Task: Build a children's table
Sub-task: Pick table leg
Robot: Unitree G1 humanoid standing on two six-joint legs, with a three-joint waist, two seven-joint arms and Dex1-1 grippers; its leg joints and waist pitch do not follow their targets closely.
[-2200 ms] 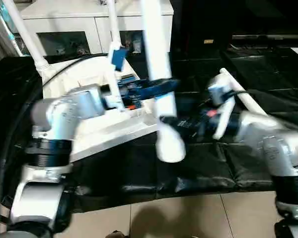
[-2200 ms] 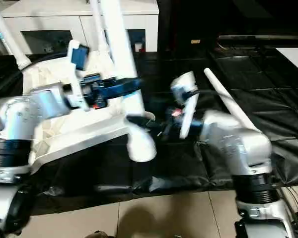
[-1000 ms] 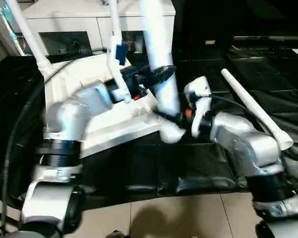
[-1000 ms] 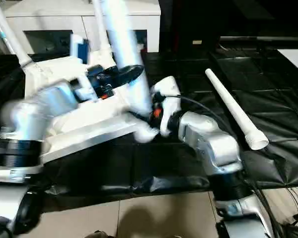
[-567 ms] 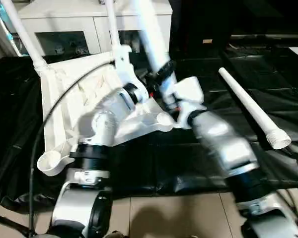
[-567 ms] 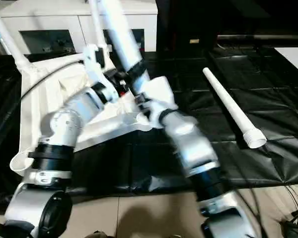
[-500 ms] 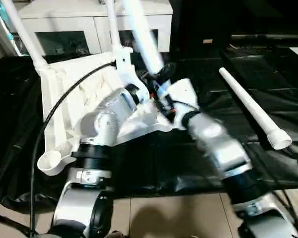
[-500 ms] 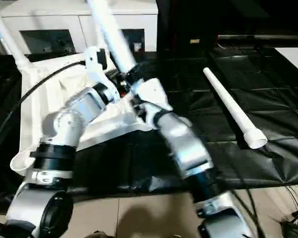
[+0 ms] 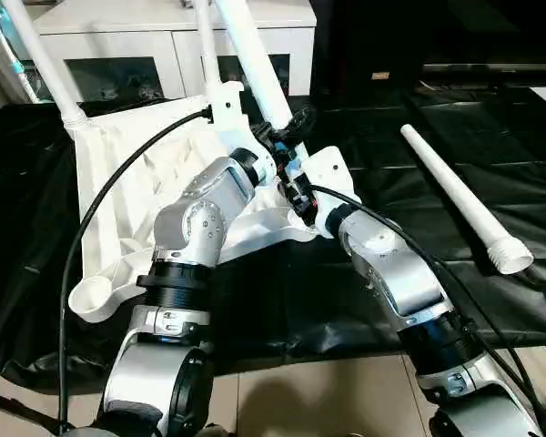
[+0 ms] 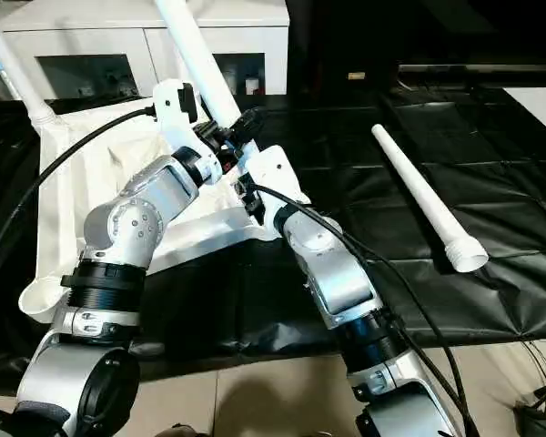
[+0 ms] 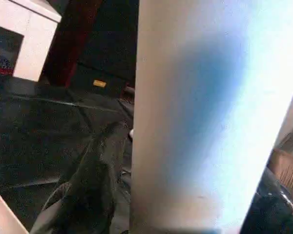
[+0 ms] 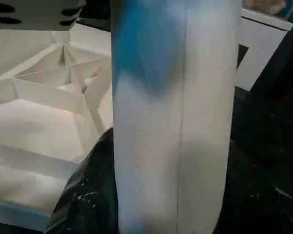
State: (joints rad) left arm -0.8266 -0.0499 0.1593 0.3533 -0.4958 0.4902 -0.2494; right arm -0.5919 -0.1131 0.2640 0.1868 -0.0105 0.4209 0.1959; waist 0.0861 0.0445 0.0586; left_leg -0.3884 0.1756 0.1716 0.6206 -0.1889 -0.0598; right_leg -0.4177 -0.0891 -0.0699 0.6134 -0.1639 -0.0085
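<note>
Leg at the corner socket
Both my grippers (image 9: 289, 162) clasp the leg (image 9: 251, 64), its long axis leaning back-left above the tabletop (image 9: 118, 196).

A white leg (image 11: 205, 112) stands very close before the camera, a broad pale tube running out of the picture at both ends. One black finger (image 11: 85, 190) of the left hand rises beside it, close against its side; whether it presses the tube cannot be told. Beyond lies the black cover (image 11: 44, 122) of the bench, creased and shiny. Farther off stands the corner of a white cabinet (image 11: 27, 44) with a dark glass door, and beside it a dark panel bearing a small yellow label (image 11: 99, 84).
</note>
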